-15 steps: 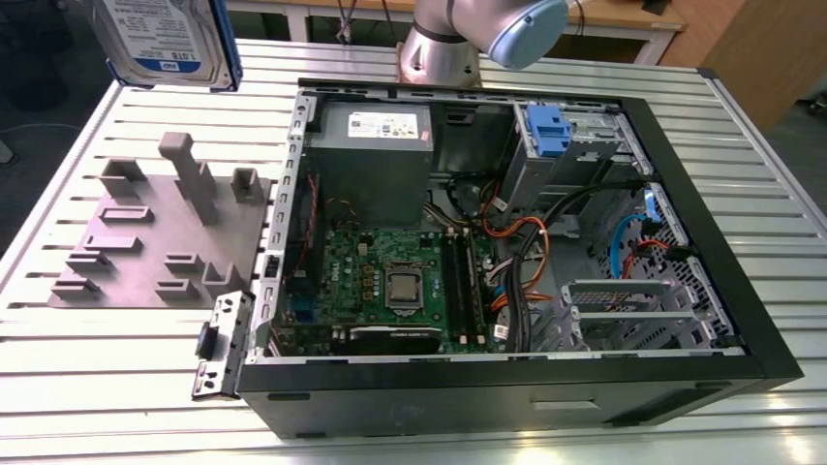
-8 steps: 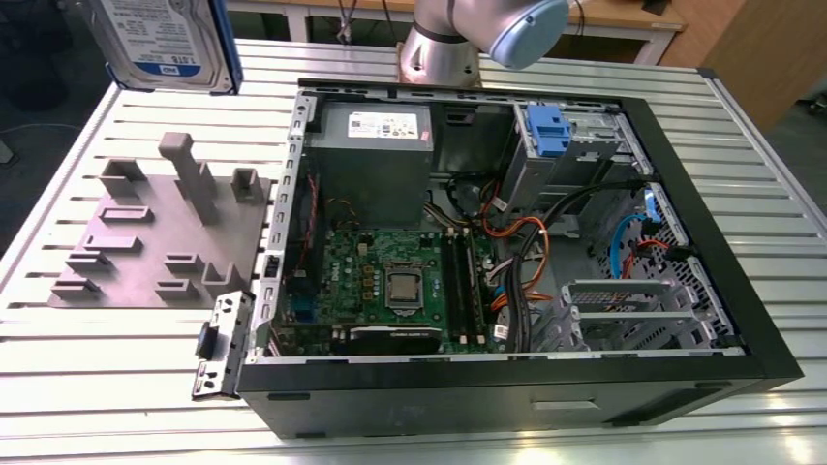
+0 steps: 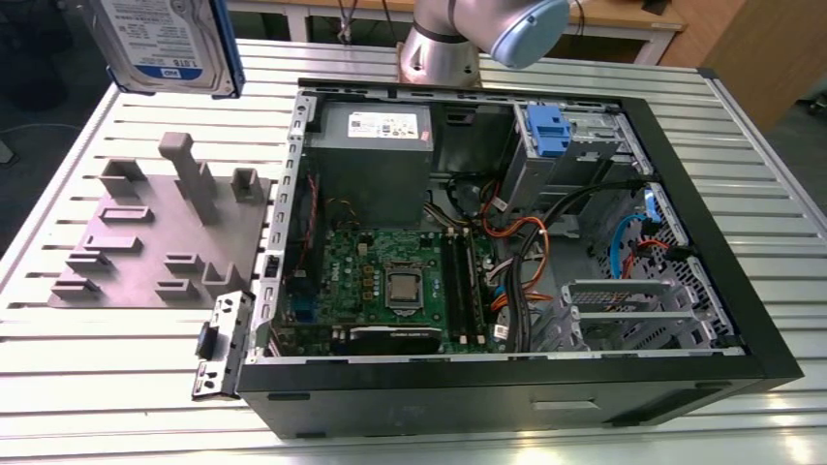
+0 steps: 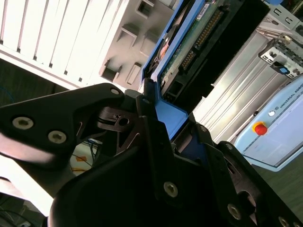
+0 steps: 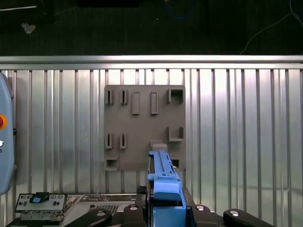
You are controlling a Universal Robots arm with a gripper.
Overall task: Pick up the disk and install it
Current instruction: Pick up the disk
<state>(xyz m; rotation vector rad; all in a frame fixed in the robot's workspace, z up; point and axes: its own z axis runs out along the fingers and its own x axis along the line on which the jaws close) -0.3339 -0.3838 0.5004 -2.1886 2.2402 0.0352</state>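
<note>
One disk hangs high in the exterior view's upper left corner, well above the slatted bench. Its white-and-blue label faces the camera and a blue frame runs down one edge. Under it on the bench lies a grey fixture plate with raised pegs and pockets. Just beside the plate, to the exterior view's right, an open computer case lies on its side, with the motherboard, cables and a grey power-supply box exposed. The arm rises behind the case.

In the second wrist view the black jaws are closed narrow on the disk's blue frame. The disk juts out from them with its circuit-board side and a connector row showing. Beyond it are the fixture plate and a pale pendant with a red button.

The first wrist view looks straight down on the bench. The disk appears edge-on between the jaws, overlapping the side of the plate that faces the case. A small grey bracket with a blue latch sticks out from the case over the bench — well apart from the disk.
</note>
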